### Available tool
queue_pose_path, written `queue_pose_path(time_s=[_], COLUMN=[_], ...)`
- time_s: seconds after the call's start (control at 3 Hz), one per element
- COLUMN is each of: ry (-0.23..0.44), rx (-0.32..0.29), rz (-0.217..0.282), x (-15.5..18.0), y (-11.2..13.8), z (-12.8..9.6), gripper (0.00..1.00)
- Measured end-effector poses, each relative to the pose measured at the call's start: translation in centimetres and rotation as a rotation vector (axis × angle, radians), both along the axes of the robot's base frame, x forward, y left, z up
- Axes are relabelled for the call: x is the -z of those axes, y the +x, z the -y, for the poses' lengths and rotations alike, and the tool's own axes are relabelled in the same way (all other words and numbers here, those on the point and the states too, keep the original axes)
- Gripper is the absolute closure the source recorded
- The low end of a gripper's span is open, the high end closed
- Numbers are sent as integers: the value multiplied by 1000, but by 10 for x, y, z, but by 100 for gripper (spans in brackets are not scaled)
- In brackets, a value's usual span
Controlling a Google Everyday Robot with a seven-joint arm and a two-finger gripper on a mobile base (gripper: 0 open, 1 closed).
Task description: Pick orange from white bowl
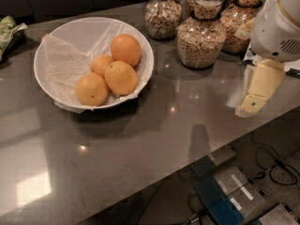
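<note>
Cream-coloured and blocky, the hand [251, 102] hangs at the right edge of the view, below the robot's white arm housing [276, 29] and over the near right part of the grey desk [140, 144]. It is fully open, and nothing orange is in it. Just beside it, toward the back, stand glass jars [201, 36] filled with grains or nuts. Well apart from it, on the left half of the desk, sits the white bowl [84, 23], lined with crinkled paper [63, 69]. The orange [126, 49] lies in the bowl's back right part, against the wall, touching the smaller fruit [101, 64] to its left and sitting just behind another [121, 77]; a fourth [92, 89] lies nearest the front. As for progress, the task looks barely begun: the fruit is untouched, so the reach across, the grip and the lift all remain. Being round, the orange has no long axis to speak of and points no particular way; its stem end is not visible. A green packet [8, 29] lies at the far left.
</note>
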State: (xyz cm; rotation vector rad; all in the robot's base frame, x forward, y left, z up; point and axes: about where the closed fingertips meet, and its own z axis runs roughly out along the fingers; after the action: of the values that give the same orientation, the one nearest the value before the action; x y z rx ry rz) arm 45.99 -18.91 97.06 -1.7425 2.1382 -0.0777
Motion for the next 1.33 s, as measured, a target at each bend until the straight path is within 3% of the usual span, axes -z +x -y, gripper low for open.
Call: queue_pose_path(time_s=[0.33, 0.67, 1.33], ry=[31, 32, 91], rx=[-36, -37, -180], rz=[68, 68, 147], x=[-4, -4, -6], y=[18, 18, 64], z=[-17, -17, -45], gripper=[0, 0, 0])
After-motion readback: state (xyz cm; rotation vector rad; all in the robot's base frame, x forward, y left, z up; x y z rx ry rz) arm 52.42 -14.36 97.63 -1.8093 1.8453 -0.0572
